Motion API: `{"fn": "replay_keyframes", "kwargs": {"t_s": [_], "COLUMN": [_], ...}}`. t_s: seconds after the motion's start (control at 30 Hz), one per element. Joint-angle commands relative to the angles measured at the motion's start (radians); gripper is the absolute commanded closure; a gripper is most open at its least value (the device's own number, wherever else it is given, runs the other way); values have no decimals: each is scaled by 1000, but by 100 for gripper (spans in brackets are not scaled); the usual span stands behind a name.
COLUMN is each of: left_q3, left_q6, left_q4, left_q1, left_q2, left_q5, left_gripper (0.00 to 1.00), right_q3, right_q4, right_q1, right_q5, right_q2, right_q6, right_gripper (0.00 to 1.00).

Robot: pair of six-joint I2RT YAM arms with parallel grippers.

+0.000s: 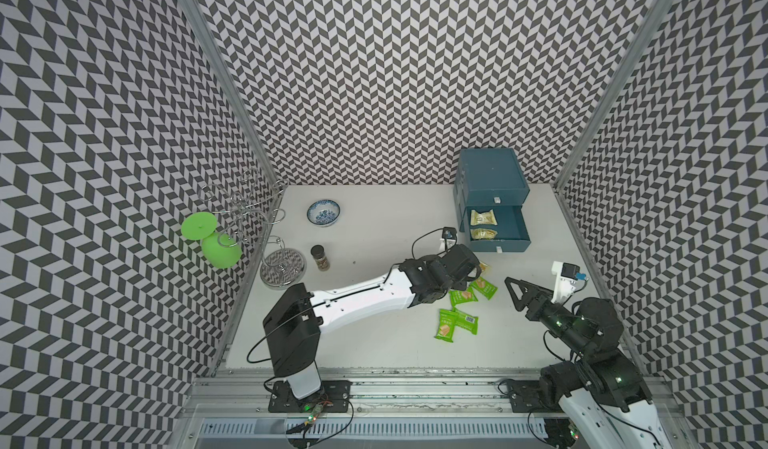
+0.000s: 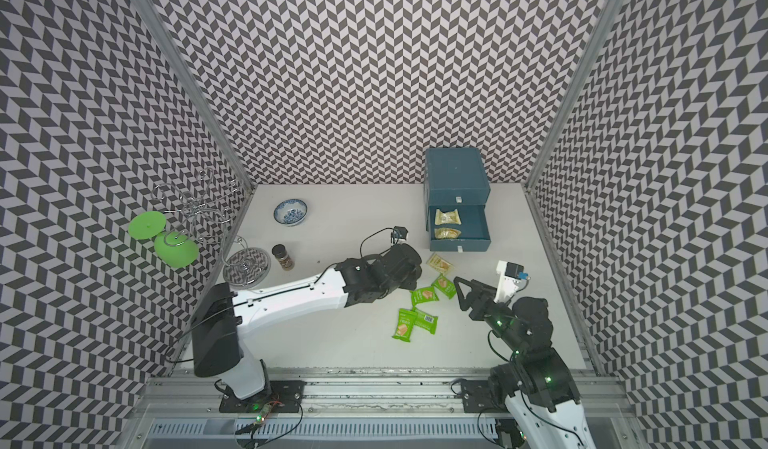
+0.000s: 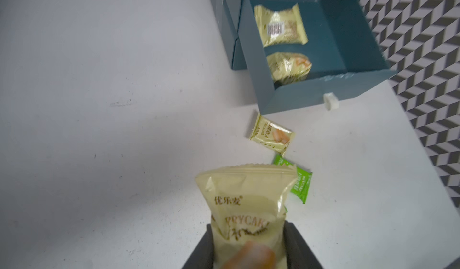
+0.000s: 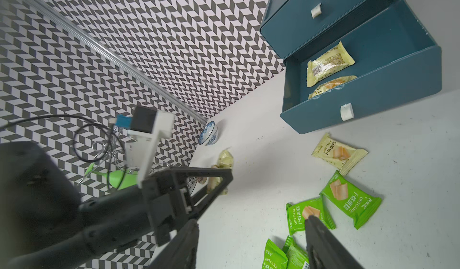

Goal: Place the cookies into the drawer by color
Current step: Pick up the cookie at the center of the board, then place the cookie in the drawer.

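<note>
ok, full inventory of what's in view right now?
drawer unit: 1, teal, back right of table; lower drawer open
yellow packets: 4, pale yellow; two in lower drawer, one on table before it, one held
green packets: 4, bright green, on table between the arms
bowl: 1, blue-white, back
jar: 1, brown, left of centre
rack: 1, chrome, left edge
goblet: 1, green, hanging on rack
left gripper: shut on one yellow packet
right gripper: open, empty, by green packets

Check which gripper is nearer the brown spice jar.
Left. The left gripper, shut on a pale yellow packet, is near the drawer, well away from the spice jar; the right gripper is even farther, beyond it.
</note>
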Motion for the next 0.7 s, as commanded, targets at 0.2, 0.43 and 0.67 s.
{"fn": "replay_keyframes", "kwargs": {"t_s": [0.2,0.43,0.67], "left_q3": [86,288,536], "left_q6": [201,289,347], "left_q4": [212,320,312], "left_q1": [18,34,42], "left_q2": [-42,144,375], "left_q5": [-48,17,44], "left_gripper": [56,56,56], "right_q3": [42,45,51], "right_q4": [1,-29,-55], "right_q1": [5,5,5], "right_q5": [42,57,50], "right_q2": [-47,-78,-91], "right_q6": [14,24,28], "right_gripper": [31,31,31]}}
